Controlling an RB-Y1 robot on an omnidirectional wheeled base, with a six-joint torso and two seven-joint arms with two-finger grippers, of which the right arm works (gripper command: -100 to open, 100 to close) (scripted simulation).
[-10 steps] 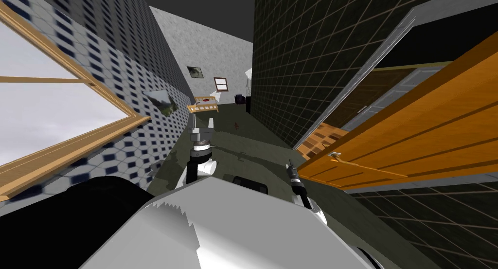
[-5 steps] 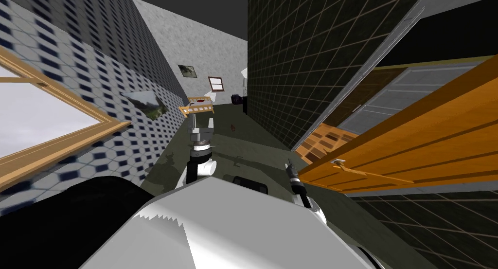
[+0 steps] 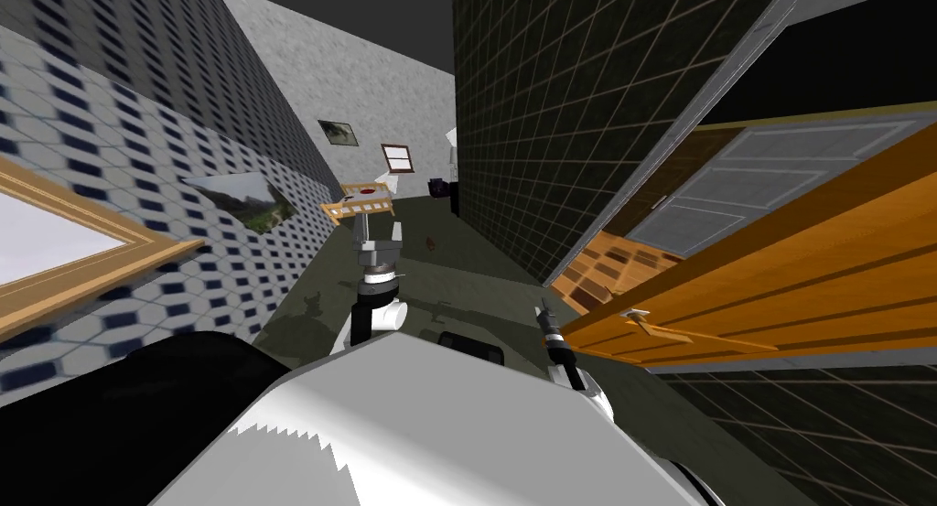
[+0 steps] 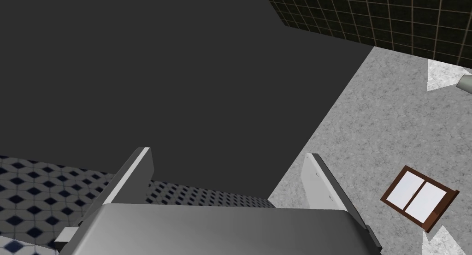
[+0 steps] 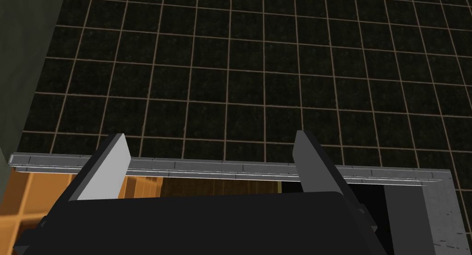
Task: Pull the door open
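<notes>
The orange wooden door [image 3: 805, 281] stands swung open on my right, its leaf reaching out of the grey door frame [image 3: 659, 153]. Its lever handle [image 3: 640, 319] sticks out near the leaf's free edge. My right gripper [image 3: 546, 310] is just left of that edge, a short way from the handle and not touching it. In the right wrist view my right gripper [image 5: 210, 136] is open and holds nothing, with the grey frame bar [image 5: 230, 168] and orange wood [image 5: 32, 197] beyond it. My left gripper [image 3: 382, 231] is raised in front of me, and the left wrist view shows it [image 4: 228, 153] open and holding nothing.
A dark tiled wall [image 3: 549, 116] runs along the right and a blue-patterned wall with a window frame [image 3: 82, 263] and a picture [image 3: 240, 201] along the left. The dark floor [image 3: 457, 263] leads to a small wooden table [image 3: 361, 199]. A grey panelled door [image 3: 759, 180] shows through the opening.
My view has swung to the right: the window has slid off to the left and more of the room beyond the doorway shows. Both arms stay as they were.
</notes>
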